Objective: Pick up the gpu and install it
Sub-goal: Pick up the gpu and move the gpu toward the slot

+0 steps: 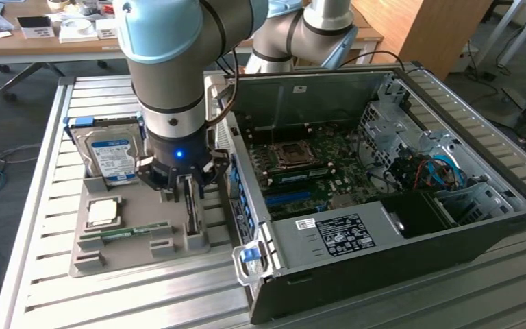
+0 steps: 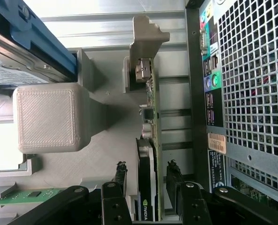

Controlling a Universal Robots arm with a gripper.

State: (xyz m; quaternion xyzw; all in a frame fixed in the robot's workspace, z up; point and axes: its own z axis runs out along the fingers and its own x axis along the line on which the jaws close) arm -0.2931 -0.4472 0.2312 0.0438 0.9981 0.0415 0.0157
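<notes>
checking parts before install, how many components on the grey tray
4: hard drive at the far end, cpu midway, ram stick next to it, gpu upright nearest the case. arm may hide more.

Everything here rests on a table [image 1: 153, 301] of ribbed metal slats. Two things sit directly on it: a grey moulded tray [image 1: 131, 255] toward the exterior view's left, and just beside it, on the right, a black computer case [image 1: 409, 264] lying on its side with the open face up. The tray holds a blue-labelled hard drive [image 1: 109, 154] propped at its far end, a processor chip [image 1: 103, 211], a RAM stick [image 1: 126, 233] standing on edge, and the gpu [image 2: 147, 187] standing on edge in its slot
</notes>
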